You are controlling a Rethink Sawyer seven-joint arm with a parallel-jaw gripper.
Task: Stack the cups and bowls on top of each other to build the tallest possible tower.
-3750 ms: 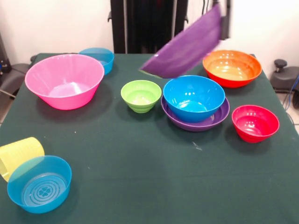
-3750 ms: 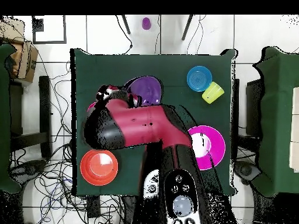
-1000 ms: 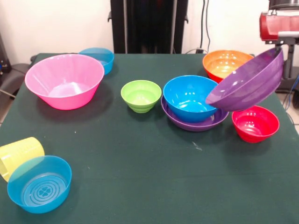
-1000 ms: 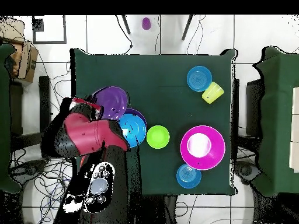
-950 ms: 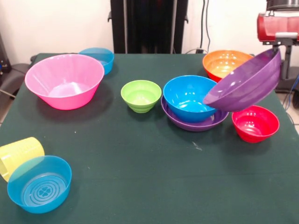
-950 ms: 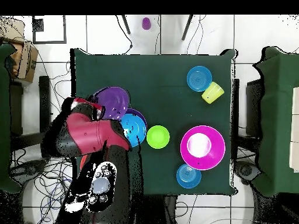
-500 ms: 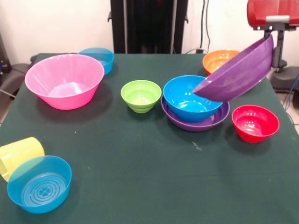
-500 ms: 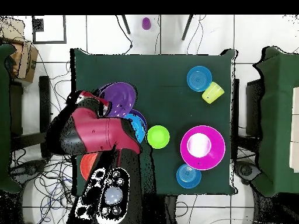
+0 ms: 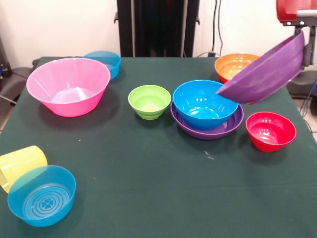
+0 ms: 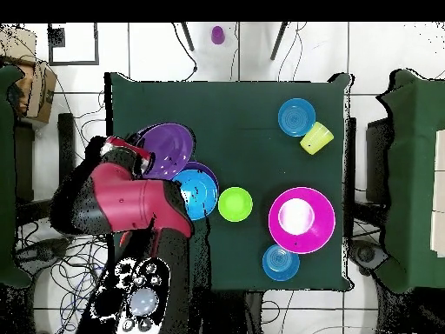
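My gripper (image 9: 302,33) (image 10: 137,154) is shut on the rim of a wide purple bowl (image 9: 265,69) (image 10: 167,146). It holds the bowl tilted in the air, above the red bowl (image 9: 270,130). A blue bowl (image 9: 203,103) (image 10: 198,191) sits inside a second purple bowl (image 9: 210,130). A green bowl (image 9: 149,101), a large pink bowl (image 9: 68,85), two translucent blue bowls (image 9: 104,59) (image 9: 42,195) and a ribbed yellow cup (image 9: 20,163) lying on its side are on the table. The arm hides the orange and red bowls in the overhead view.
The green table (image 9: 148,173) ends just right of the red bowl. A small purple cup (image 10: 217,34) lies off the table on the floor. The robot's pedestal (image 9: 158,27) stands behind the far edge.
The held purple bowl has risen from just above the red bowl and tilted more steeply. A few seconds ago it was over the table's middle; it has moved to the right side of the front view.
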